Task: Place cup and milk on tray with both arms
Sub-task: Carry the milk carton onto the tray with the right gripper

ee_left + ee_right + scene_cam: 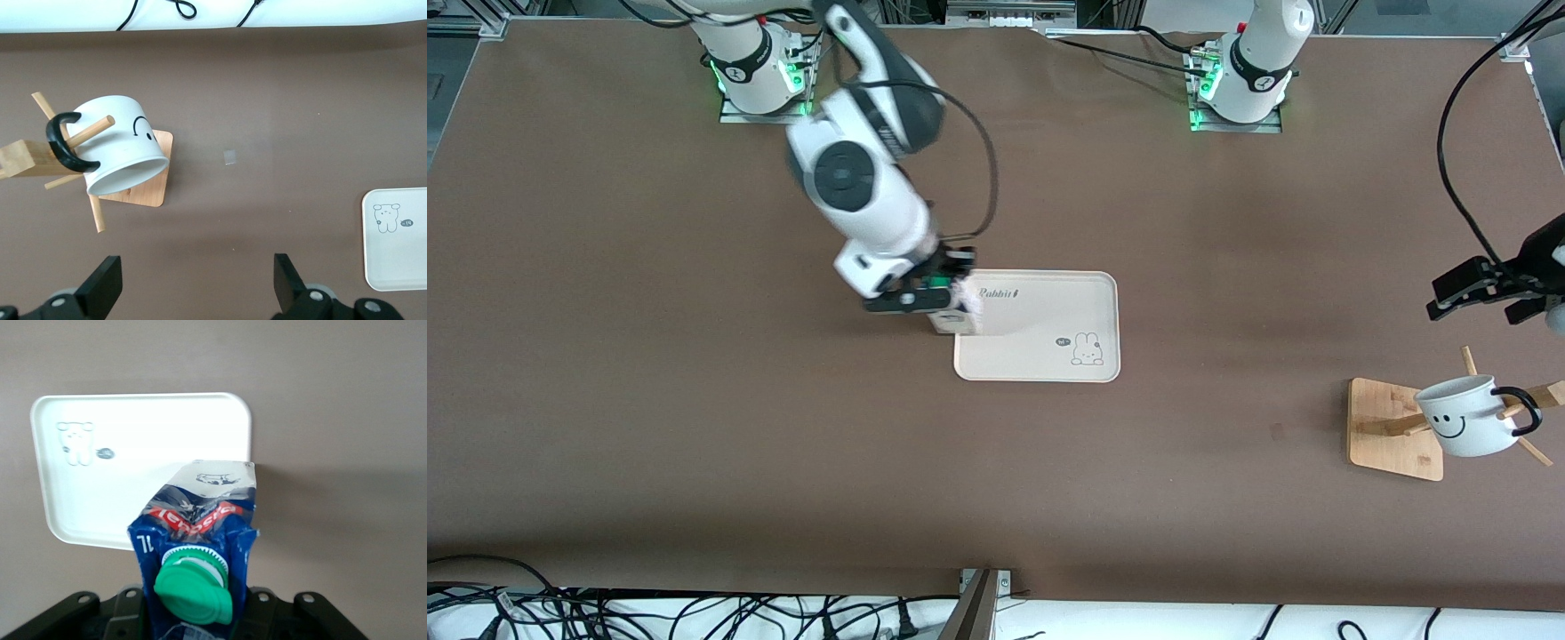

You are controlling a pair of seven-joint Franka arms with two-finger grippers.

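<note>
Your table (694, 427) is a wide brown surface with both arm bases along its top edge in the front view. The right arm (863, 187) reaches from its base out to the middle of the table; the left arm shows only its base and its hand, near the left arm's end of the table.

You have the tray (1049, 356) lying flat around the table's middle, the rabbit drawing in the corner nearest the front camera on the left arm's side. The right gripper (943, 298) is over the tray's edge that faces the right arm's end, its jaws pinching the milk (200, 520). From the right wrist view you see the carton's green cap and folded gable top close up, with the tray lying under it; whether the carton's base touches the tray you cannot tell.

Near the table's edge at the left arm's end stands the bamboo rack (1392, 427) on its square base. The cup (1463, 418) hangs on one of the rack's pegs by its black handle, tilted, smiley face toward the front camera.

The left gripper (193, 283) hangs over the bare table just beside the rack, its jaws spread wide and holding nothing.
</note>
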